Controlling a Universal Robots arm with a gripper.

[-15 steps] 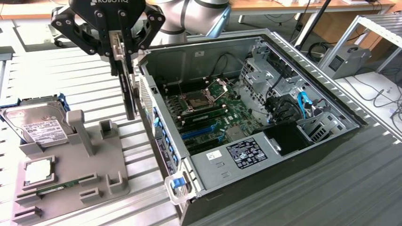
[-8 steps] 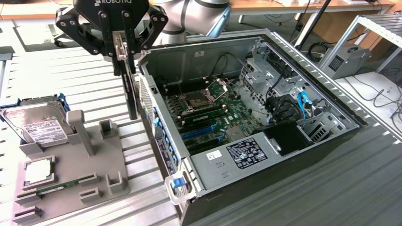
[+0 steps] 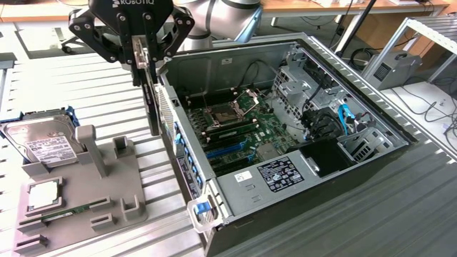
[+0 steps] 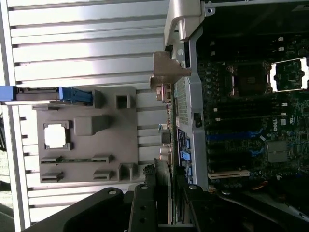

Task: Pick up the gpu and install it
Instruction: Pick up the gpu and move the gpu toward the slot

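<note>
The gpu hangs upright and edge-on in my hand, fingers half closed on it, between the open computer case and the grey parts fixture.

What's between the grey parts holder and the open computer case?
In the exterior view, the gpu hangs edge-on there, clamped in the gripper, above a bare strip of slatted table.
</note>
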